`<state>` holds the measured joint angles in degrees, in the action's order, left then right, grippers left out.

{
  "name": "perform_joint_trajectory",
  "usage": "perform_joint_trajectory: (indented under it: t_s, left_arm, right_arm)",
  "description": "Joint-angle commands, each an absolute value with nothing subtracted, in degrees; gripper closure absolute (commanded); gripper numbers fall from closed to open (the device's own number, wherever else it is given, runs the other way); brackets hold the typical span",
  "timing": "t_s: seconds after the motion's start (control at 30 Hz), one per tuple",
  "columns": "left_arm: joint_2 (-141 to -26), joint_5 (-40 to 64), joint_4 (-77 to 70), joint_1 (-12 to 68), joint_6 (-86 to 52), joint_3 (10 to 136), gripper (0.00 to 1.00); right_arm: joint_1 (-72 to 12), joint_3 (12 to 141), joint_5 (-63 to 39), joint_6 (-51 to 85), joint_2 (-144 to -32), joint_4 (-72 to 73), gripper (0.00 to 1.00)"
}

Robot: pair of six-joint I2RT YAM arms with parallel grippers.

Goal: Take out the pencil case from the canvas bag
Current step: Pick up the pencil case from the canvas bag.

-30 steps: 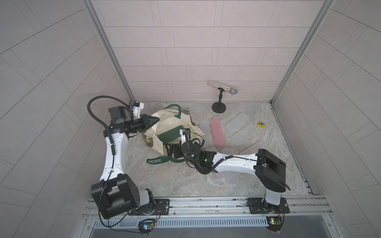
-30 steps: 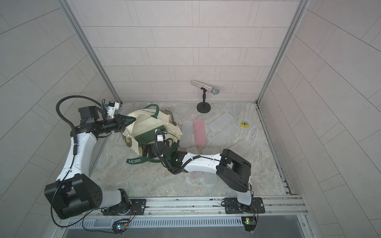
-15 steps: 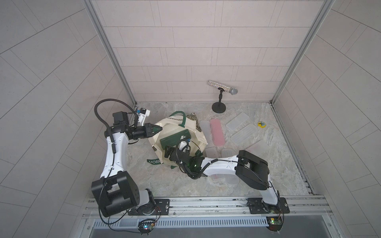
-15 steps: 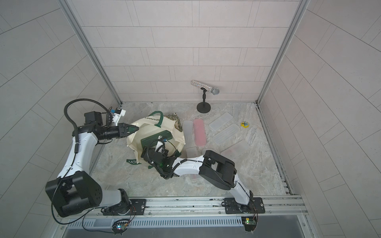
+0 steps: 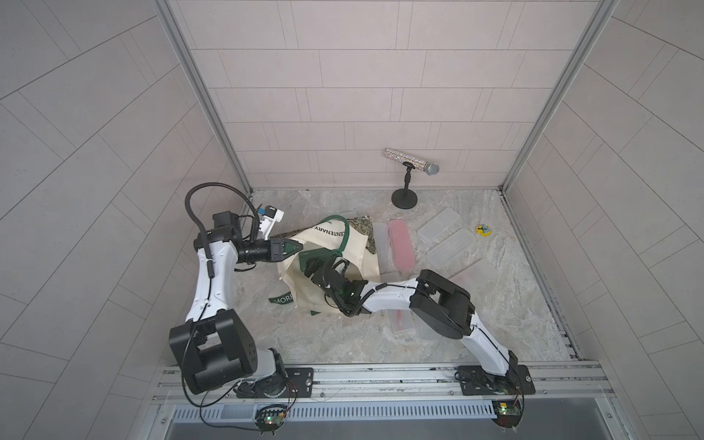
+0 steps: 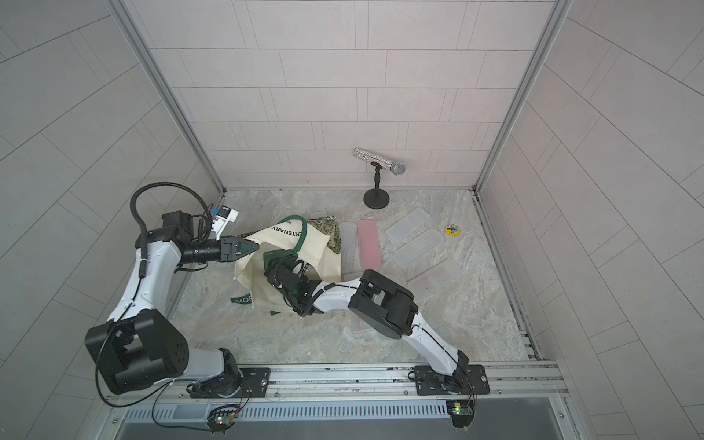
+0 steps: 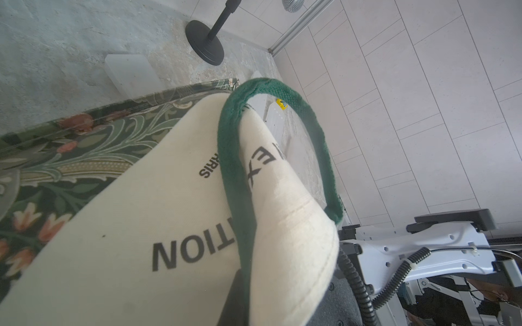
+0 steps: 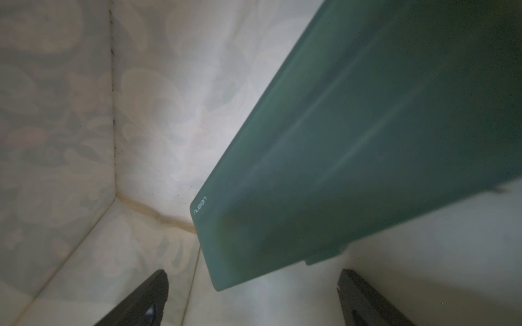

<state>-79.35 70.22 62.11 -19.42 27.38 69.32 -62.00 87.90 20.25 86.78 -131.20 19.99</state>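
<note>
in canvas bag [image 5: 358,247]: pencil case [image 8: 353,146] end-on before released right end effector [image 8: 251,275]; left end effector [image 5: 287,249] clenched

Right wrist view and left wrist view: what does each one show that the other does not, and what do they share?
Only the right wrist view: the inside of the canvas bag, the green pencil case in it, and the open right gripper near its end. Only the left wrist view: the bag's outside lettering, green handle, leafy base, the microphone stand and the right arm. Both: the same bag's cream canvas.
</note>
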Motion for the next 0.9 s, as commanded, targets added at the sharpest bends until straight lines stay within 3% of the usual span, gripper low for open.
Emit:
perform_joint_trajectory:
  t_s: [0.0, 0.17, 0.3, 0.53, 0.7, 0.87]
  left_arm:
    - [-77.7, 73.5, 66.4, -18.8, 29.9, 70.9, 1.00]
    - [-78.4, 75.1, 68.5, -18.8, 31.1, 71.1, 1.00]
    - [-78.8, 75.4, 70.2, -18.7, 32.5, 71.5, 1.00]
    - [-79.5, 75.7, 73.5, -18.7, 35.2, 72.4, 1.00]
    - [-80.2, 75.7, 73.9, -18.7, 35.7, 72.2, 1.00]
    - [-80.9, 76.0, 75.7, -18.7, 37.6, 72.8, 1.00]
  right_arm:
    - [-61.1, 88.9, 18.8, 91.0, -134.0, 22.2, 0.04]
    - [-60.0, 89.2, 19.5, 92.0, -136.4, 28.4, 0.05]
    - [-59.6, 86.1, 25.0, 92.4, -139.1, 44.6, 0.06]
    - [-58.0, 86.0, 26.6, 86.9, -139.0, 49.8, 0.11]
    - [-58.2, 86.8, 23.3, 70.7, -132.5, 47.6, 0.12]
    - [-58.2, 84.1, 24.2, 74.2, -132.4, 50.4, 0.16]
